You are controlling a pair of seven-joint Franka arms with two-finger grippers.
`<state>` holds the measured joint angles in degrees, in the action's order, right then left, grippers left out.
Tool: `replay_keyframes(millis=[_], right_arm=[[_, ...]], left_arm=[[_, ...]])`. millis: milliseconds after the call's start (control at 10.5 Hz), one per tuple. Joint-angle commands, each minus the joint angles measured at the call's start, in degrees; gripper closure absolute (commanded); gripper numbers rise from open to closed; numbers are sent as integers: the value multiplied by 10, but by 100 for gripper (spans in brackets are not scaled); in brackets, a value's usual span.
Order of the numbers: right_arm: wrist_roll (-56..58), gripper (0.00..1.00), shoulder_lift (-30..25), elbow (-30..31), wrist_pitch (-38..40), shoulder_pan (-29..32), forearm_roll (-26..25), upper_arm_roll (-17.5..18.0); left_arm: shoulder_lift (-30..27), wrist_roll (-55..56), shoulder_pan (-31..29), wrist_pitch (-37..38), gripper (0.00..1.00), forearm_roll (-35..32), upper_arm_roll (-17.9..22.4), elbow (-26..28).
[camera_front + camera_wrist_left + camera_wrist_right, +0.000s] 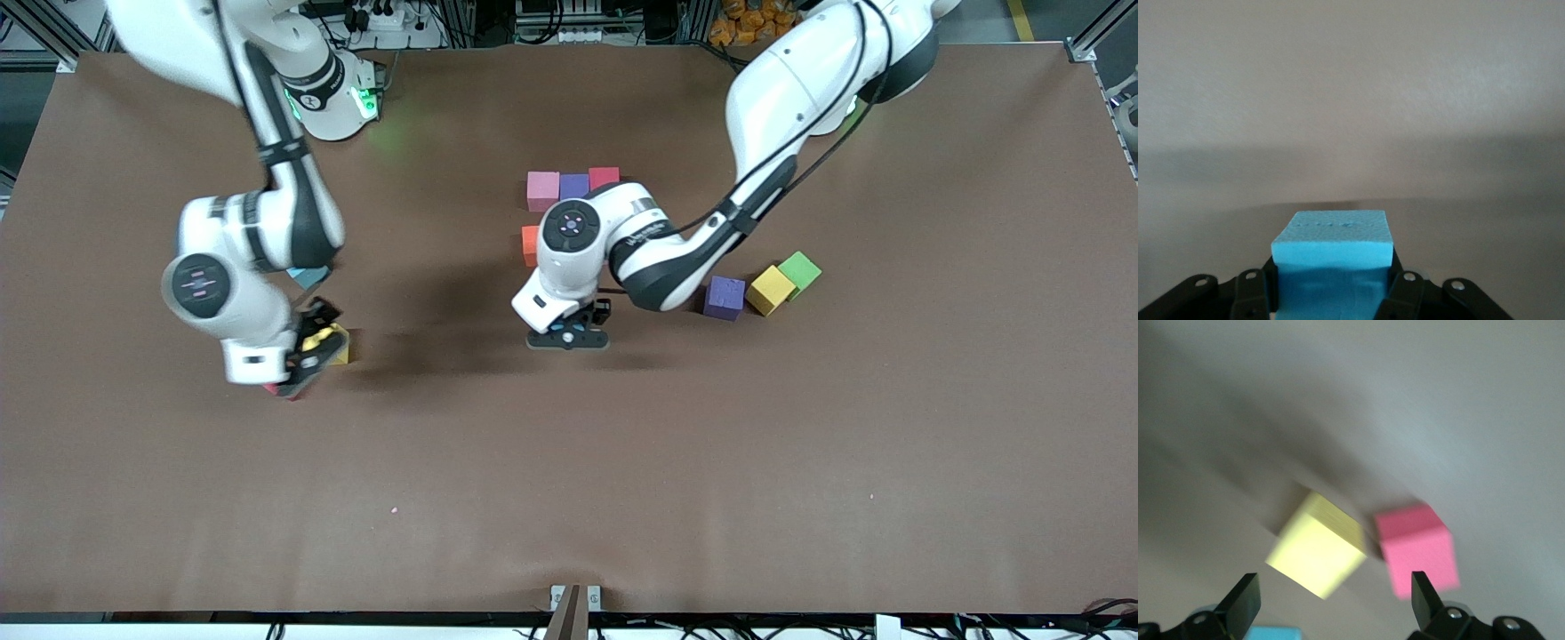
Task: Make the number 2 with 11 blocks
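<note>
The right gripper (pixel 307 360) hangs with jaws spread wide and empty over a matte yellow foam cube (pixel 1317 545) and a pink foam cube (pixel 1417 545) at the right arm's end of the brown table (pixel 569 480). At mid-table, the left gripper (pixel 569 338) clamps a light blue foam cube (pixel 1333 260). Farther back lie an orange cube (pixel 530 245) and a touching row of pink cube (pixel 542 190), purple cube (pixel 574 186) and red cube (pixel 605 177).

Left arm stretches from its base out over mid-table, wrist bent down, left gripper (pixel 569 339) clamped tight on a light blue block (pixel 1332 257), while the right arm hangs toward its end with the right gripper (pixel 307 356) spread wide.
</note>
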<state>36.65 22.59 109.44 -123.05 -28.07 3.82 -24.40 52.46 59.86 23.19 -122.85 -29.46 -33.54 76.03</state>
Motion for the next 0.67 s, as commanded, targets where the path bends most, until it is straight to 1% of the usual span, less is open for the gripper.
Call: replay_keyframes(millis=[0, 191, 381, 477, 572], right_arm=[[-120, 0, 11, 2, -3, 34, 1, 6], [-237, 0, 8, 13, 4, 32, 7, 8], [-251, 0, 11, 21, -10, 33, 21, 8], [-259, 0, 11, 31, -29, 27, 38, 8], [-296, 0, 11, 31, -31, 15, 50, 8]], left_arm=[[3, 25, 23, -8, 72, 7, 15, -2], [6, 61, 39, -8, 72, 9, 15, 2], [11, 71, 52, -8, 72, 9, 15, 9], [13, 85, 55, -8, 72, 7, 16, 12], [14, 99, 57, -8, 71, 4, 15, 17]])
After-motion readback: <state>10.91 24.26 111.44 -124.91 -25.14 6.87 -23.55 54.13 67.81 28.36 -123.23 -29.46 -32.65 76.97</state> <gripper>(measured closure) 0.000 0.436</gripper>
